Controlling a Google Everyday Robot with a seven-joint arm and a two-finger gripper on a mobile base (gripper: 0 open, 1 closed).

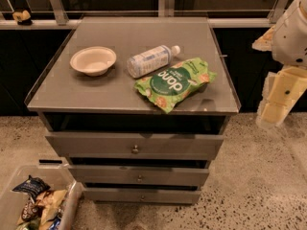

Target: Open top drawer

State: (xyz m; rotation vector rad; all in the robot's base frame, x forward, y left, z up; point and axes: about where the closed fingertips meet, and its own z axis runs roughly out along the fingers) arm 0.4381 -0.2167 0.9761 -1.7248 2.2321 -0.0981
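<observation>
The top drawer (pixel 96 145) is the widest grey front panel, just under the cabinet's top, with a small round metal knob (pixel 135 149) at its centre. A dark gap shows between its upper edge and the tabletop. Two slimmer grey drawer fronts (pixel 139 175) lie below it, each with a knob. My gripper (pixel 274 110), white and cream, hangs at the right edge of the view. It is beside the cabinet's right front corner, apart from the drawer and well to the right of the knob.
On the cabinet top (pixel 62 92) sit a white bowl (pixel 93 60), a plastic bottle (pixel 149 60) lying on its side and a green snack bag (pixel 175 82). A clear bin (pixel 14 195) of snack packs stands on the speckled floor at the lower left. A railing runs behind.
</observation>
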